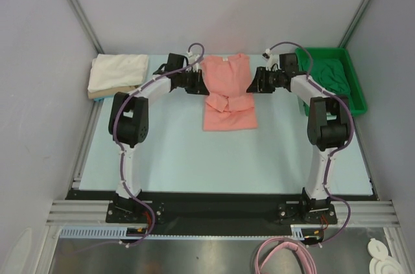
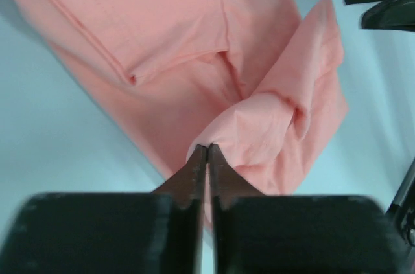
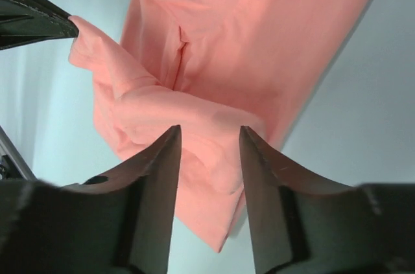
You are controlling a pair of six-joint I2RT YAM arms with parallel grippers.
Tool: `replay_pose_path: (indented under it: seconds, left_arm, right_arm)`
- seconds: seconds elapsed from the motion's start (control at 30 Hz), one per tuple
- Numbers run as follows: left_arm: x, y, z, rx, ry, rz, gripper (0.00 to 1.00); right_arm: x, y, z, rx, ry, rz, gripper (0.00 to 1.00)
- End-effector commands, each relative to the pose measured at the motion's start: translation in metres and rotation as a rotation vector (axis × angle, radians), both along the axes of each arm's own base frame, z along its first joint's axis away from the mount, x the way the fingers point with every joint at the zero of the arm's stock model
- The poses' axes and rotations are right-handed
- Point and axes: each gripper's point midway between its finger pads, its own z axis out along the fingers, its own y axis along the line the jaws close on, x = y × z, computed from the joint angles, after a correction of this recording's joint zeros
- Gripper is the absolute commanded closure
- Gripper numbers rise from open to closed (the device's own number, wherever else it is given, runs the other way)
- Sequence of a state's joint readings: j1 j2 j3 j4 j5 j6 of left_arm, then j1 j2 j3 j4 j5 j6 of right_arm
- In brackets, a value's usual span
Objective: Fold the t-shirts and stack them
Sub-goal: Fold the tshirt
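Pink t-shirt [image 1: 228,109] sits upper middle of the worktop [image 1: 168,151]. Its long axis runs top to bottom of the frame, collar at the top. Left tool [image 2: 207,151] is pinched tight on a fold at the shirt's left edge. Right tool [image 3: 209,133] is partly spread, straddling a hump on the right edge. Both arms look equally near, so I'd guess the next fold goes along that axis.

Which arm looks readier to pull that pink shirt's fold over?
Left, probably: the left gripper is shut on a raised fold of the salmon-pink t-shirt; the right gripper stands open, gripping nothing.
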State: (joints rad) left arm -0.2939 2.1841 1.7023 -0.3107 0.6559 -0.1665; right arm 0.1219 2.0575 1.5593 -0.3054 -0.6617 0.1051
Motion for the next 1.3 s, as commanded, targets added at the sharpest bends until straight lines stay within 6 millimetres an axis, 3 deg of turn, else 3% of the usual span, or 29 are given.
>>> replay_pose_path:
  seconds: [0.0, 0.07, 0.1, 0.17, 0.23, 0.3, 0.37, 0.43, 0.57, 0.9, 1.27]
  left_arm:
    - [0.019, 0.014, 0.025, -0.004, -0.041, 0.067, 0.81]
    - [0.019, 0.022, 0.044, -0.006, -0.088, 0.070, 0.58]
    - [0.016, 0.023, 0.048, -0.012, -0.092, 0.066, 0.53]
    - [0.000, 0.027, 0.059, -0.042, -0.075, 0.046, 0.44]
    - [-0.018, 0.029, 0.057, -0.044, -0.022, 0.028, 0.44]
    - [-0.044, 0.028, 0.044, -0.059, 0.057, -0.009, 0.44]
    - [-0.073, 0.027, 0.020, -0.076, 0.207, -0.047, 0.43]
    - [-0.096, 0.023, 0.003, -0.067, 0.322, -0.081, 0.43]
    - [-0.126, 0.024, -0.029, -0.050, 0.428, -0.108, 0.42]
    - [-0.137, 0.016, -0.051, -0.056, 0.497, -0.110, 0.40]
    - [-0.139, 0.007, -0.061, -0.072, 0.540, -0.120, 0.45]
  right_arm:
    - [0.018, -0.006, 0.035, 0.039, -0.092, -0.018, 0.50]
    - [0.010, -0.018, 0.042, 0.037, -0.104, -0.041, 0.47]
    - [0.006, -0.020, 0.045, 0.039, -0.106, -0.041, 0.47]
    - [-0.010, -0.029, 0.054, 0.042, -0.096, -0.043, 0.47]
    - [-0.036, -0.029, 0.043, 0.041, -0.025, -0.019, 0.46]
    - [-0.056, -0.028, 0.037, 0.043, 0.032, 0.003, 0.46]
    - [-0.085, -0.027, 0.016, 0.047, 0.163, 0.027, 0.46]
    - [-0.095, -0.025, 0.005, 0.047, 0.207, 0.045, 0.48]
    - [-0.112, -0.022, -0.021, 0.029, 0.293, 0.073, 0.50]
    - [-0.140, -0.020, -0.055, 0.000, 0.402, 0.083, 0.51]
    - [-0.134, -0.017, -0.071, 0.005, 0.400, 0.089, 0.52]
